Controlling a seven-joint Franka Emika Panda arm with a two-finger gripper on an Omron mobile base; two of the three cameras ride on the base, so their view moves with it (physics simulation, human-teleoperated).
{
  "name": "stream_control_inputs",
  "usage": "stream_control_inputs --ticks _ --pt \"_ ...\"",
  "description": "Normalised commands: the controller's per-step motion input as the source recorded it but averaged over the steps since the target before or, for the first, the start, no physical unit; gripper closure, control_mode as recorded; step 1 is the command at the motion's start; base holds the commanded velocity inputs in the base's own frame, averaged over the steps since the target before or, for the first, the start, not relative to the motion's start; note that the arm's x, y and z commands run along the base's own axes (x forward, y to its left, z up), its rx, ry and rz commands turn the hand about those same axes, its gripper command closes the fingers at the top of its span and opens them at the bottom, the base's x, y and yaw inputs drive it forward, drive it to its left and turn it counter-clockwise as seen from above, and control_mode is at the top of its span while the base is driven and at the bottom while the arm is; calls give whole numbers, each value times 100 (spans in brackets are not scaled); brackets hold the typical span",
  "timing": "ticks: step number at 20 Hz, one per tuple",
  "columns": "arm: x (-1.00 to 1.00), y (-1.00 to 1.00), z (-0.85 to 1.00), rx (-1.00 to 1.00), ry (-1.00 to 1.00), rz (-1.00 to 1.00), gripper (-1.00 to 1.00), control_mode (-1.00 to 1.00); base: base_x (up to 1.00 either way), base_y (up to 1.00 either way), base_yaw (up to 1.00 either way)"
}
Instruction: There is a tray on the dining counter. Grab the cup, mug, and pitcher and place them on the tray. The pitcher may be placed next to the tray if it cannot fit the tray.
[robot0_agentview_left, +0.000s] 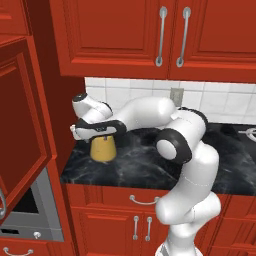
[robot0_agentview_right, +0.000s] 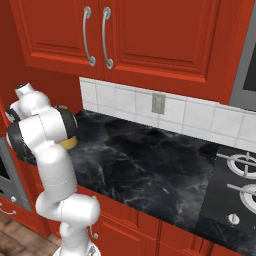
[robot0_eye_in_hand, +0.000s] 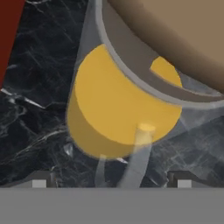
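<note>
Gripper (robot0_agentview_left: 100, 134) sits directly over the pitcher (robot0_agentview_left: 103, 148), hand pointing down at its top. In the hand view the two finger tips (robot0_eye_in_hand: 39, 179) stand wide apart, one each side of the clear handle, nothing held. Pitcher stands upright on the black marble bench (robot0_agentview_left: 150, 167), at its left end near the red cabinet side. Looks like the approach step of the pitcher grab; next: drop lower, close on the handle. Pitcher rim shows in the hand view; contact can't be judged.
</note>
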Motion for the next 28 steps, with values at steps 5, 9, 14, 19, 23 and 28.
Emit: stream_control_inputs --ticks 5,9,14,19,23,28 --pt "0 0 -22 0 0 0 -100 -100 0 0 0" --pt "0 0 -23 0 0 0 -100 -100 0 0 0" --pt "0 -2 -23 0 0 0 100 -100 0 0 0" --pt "0 -26 -23 0 -2 0 100 -100 0 0 0" --pt "0 -42 -24 0 -5 0 100 -100 0 0 0" --pt "0 -44 -24 0 -11 0 100 -100 0 0 0"
